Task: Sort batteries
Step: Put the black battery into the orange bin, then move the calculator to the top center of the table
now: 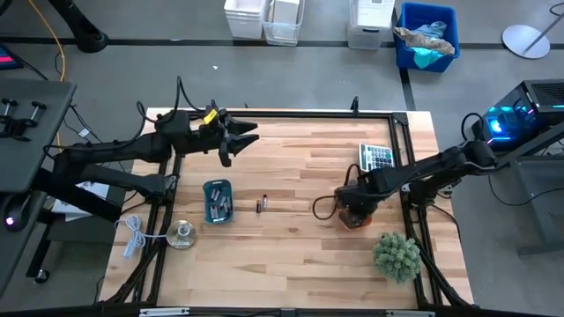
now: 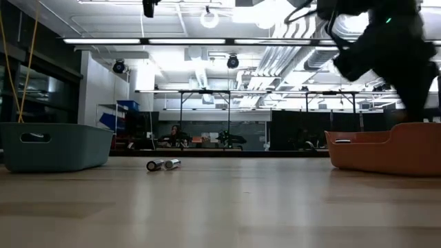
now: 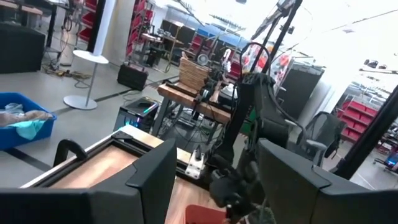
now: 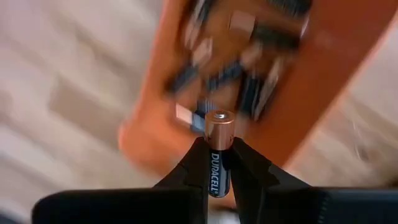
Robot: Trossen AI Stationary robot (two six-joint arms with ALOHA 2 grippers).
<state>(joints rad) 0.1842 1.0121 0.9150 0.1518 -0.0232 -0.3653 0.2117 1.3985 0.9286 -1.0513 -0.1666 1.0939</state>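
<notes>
A battery (image 4: 217,163) with a copper-coloured end is pinched between the nearly closed fingers of the right gripper (image 4: 217,167), above the orange tray (image 4: 323,74) where more batteries (image 4: 249,56) lie. The left gripper (image 1: 244,140) is held half open and empty above the table (image 1: 300,264), behind the blue tray (image 1: 217,201). Two batteries (image 1: 261,204) lie loose between the trays.

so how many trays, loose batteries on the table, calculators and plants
trays: 2, blue and orange
loose batteries on the table: 2
calculators: 1
plants: 1
total: 6
</notes>
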